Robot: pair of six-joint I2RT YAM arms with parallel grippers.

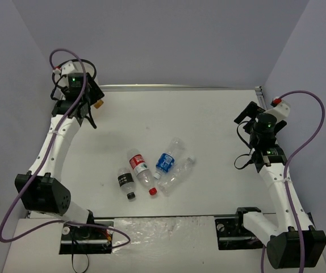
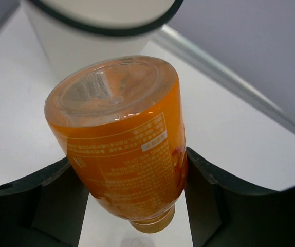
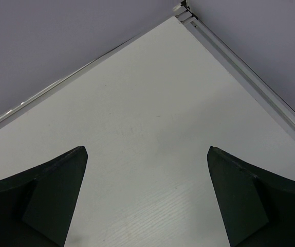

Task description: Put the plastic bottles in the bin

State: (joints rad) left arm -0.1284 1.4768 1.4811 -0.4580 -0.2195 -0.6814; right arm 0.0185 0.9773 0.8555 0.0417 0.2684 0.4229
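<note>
My left gripper [image 2: 132,172] is shut on the orange bottle [image 2: 122,139], its clear base pointing at the bin [image 2: 86,43], which stands just beyond it. The bin is white with a thin black rim. In the top view the left gripper [image 1: 88,109] is at the far left corner, and the orange bottle's cap [image 1: 99,104] sticks out of it. The bin partly shows there, behind the gripper. The black-labelled bottle [image 1: 126,182], red-labelled bottle [image 1: 140,167], blue-labelled bottle [image 1: 167,159] and plain clear bottle [image 1: 177,174] lie together mid-table. My right gripper [image 1: 247,115] [image 3: 146,154] is open and empty at the far right.
A metal rail [image 1: 180,88] runs along the table's far edge, and another rail [image 3: 250,77] runs along its right edge. Grey walls close in the back and both sides. The arm bases stand at the near edge.
</note>
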